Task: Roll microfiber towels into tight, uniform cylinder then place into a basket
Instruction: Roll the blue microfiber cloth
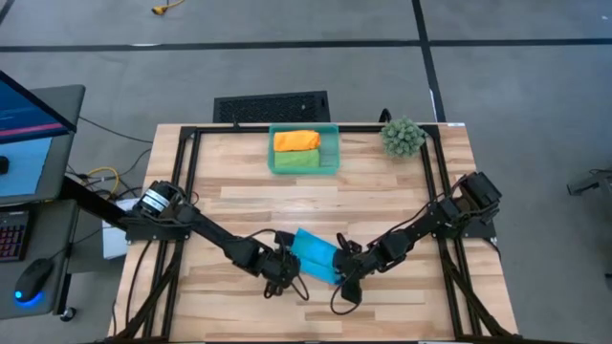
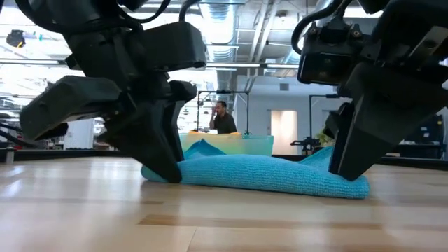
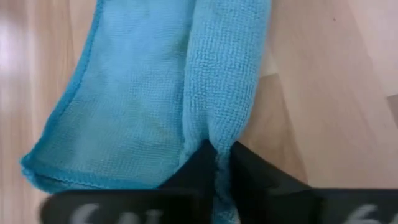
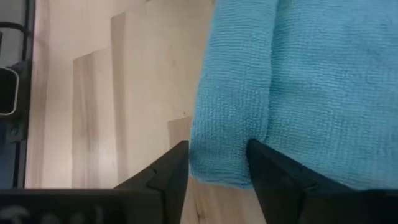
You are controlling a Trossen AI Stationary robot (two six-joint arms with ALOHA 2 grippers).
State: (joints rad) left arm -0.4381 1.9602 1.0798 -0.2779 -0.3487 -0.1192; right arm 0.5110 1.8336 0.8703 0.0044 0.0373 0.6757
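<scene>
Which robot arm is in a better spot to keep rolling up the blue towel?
Probably the left. Its fingers are pinched tight on the rolled edge of the blue towel. The right fingers stand apart around the towel's other end, not squeezing it, so that arm must close first.

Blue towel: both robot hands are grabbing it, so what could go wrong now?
The blue towel looks loosely rolled and flat in the low view, so it might unroll when lifted. The left gripper pinches only a thin fold at one end, which could slip out. The right gripper has its jaws around the other end, apart, so that side may sag. The basket already holds an orange towel and a green towel, so space is tight.
</scene>
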